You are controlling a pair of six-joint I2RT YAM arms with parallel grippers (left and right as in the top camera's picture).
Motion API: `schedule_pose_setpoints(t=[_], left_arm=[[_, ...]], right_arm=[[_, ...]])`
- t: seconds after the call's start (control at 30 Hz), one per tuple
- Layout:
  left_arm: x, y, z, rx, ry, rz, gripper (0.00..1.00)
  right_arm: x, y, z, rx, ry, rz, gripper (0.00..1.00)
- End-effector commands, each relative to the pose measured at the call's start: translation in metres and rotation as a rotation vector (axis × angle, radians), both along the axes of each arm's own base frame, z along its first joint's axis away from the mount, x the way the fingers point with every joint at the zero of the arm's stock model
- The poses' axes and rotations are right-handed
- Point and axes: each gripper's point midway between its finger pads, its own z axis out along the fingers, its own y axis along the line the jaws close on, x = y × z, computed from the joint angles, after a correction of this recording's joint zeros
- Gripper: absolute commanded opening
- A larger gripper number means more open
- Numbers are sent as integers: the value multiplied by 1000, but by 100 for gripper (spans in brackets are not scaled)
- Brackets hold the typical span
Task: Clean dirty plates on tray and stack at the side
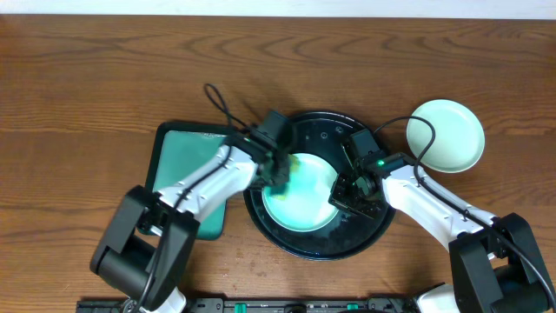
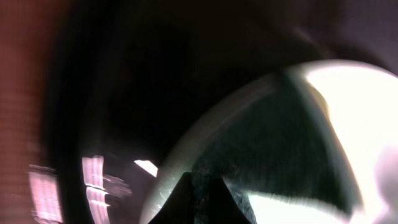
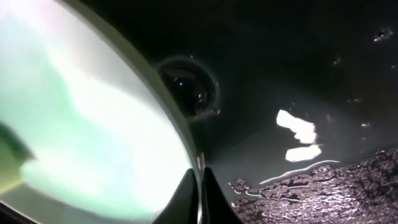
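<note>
Black tray (image 1: 347,248), wet base, sits mid-worktop (image 1: 87,87); mint plate (image 1: 304,204) lies inside it. Right claw (image 3: 199,190) is pinched on that plate's right rim. Left claw (image 1: 280,174) has fingers together over the plate's far-left edge, its arm crossing the teal tray (image 1: 187,161). Far right, pale plate (image 1: 445,135) sits apart on bare wood.

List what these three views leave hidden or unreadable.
Overhead: left hand tips and anything they hold, hidden by its own wrist above the plate.
Left wrist: blurred and dark; only a pale plate rim and a dark green sponge read.
Right wrist: plate cut off by the left edge.
Overhead: teal tray partly under the left arm.
Overhead: anything beneath the plate, hidden by it.
</note>
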Motion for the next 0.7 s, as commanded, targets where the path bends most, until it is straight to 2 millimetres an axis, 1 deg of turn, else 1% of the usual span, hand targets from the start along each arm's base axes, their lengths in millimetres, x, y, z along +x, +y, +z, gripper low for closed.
schedule_pose_setpoints(t=[0.0, 0.07, 0.13, 0.17, 0.23, 0.33, 0.43, 0.47, 0.57, 0.67], left_arm=[[21, 57, -8, 209, -68, 77, 7], [20, 62, -8, 215, -54, 84, 7], [13, 64, -10, 224, -27, 77, 7], [8, 62, -10, 223, -10, 66, 7], [-7, 51, -12, 187, 45, 13, 7], [-36, 16, -11, 34, 158, -103, 7], [-71, -33, 2, -192, 272, -232, 7], [-80, -44, 6, -239, 297, -262, 7], [-97, -66, 11, -292, 318, -327, 7], [-103, -78, 12, -299, 301, -369, 7]], right_arm=[[3, 1, 2, -15, -6, -5, 2], [3, 0, 2, -16, -5, -5, 2], [3, 0, 2, -17, -6, -5, 2], [3, 0, 2, -18, -6, -5, 2], [4, 0, 2, -20, -8, -6, 2], [4, -1, 2, -23, -8, -6, 1], [3, -1, 2, -25, -5, -5, 2], [2, -1, 2, -25, -3, -5, 2], [1, -2, 1, -28, 3, -5, 1], [-1, -3, 1, -32, 13, -5, 2]])
